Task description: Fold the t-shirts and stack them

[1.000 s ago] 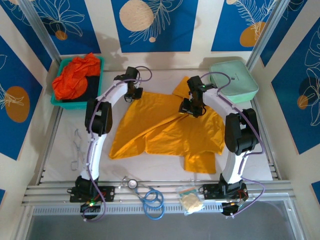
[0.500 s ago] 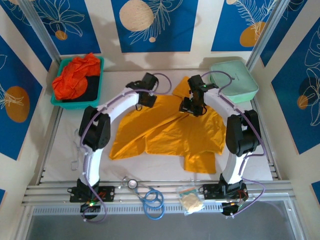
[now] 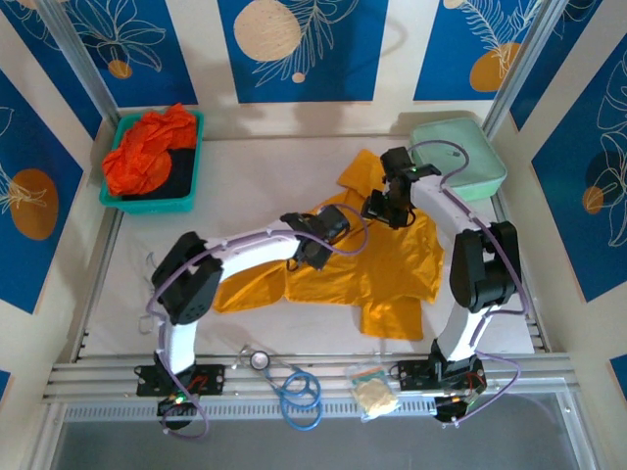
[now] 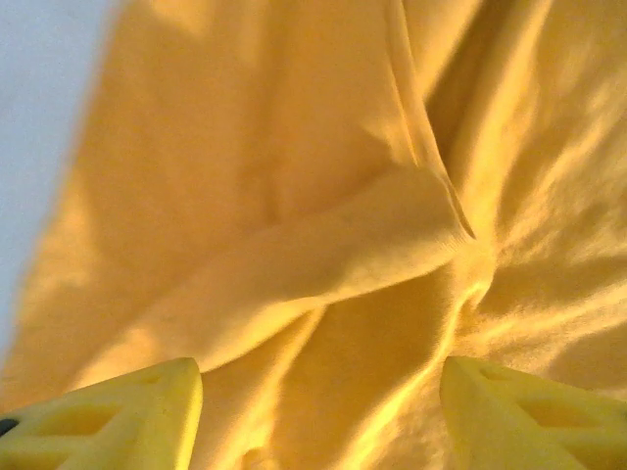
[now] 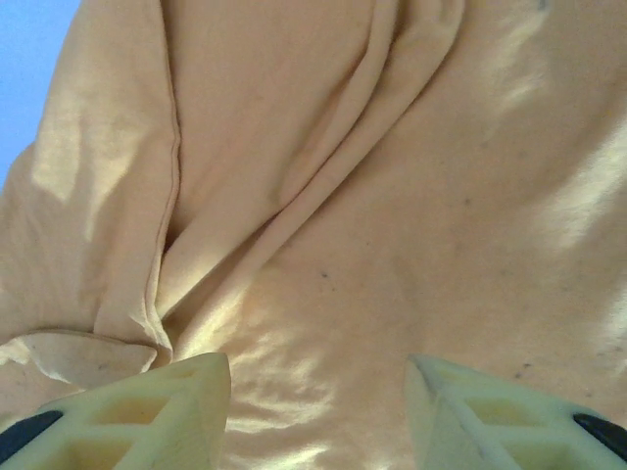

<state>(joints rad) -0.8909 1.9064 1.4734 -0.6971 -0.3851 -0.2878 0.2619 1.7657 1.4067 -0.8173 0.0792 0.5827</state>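
Mustard t-shirt (image 3: pixel 392 264) lies rumpled under the left gripper (image 4: pixel 315 377) and right gripper (image 5: pixel 318 370), both jaws spread.

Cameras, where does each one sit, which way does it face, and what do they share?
Top external: fixed above and behind the arms, looking down on the table; both arms show, bases at the bottom.
Left wrist: on the left wrist, looking down close at the mustard t-shirt; the left claw shows two yellow fingertips, apart.
Right wrist: on the right wrist, facing down at the same cloth; the right claw shows its fingertips, apart.
Shared: all three see the mustard t-shirt.
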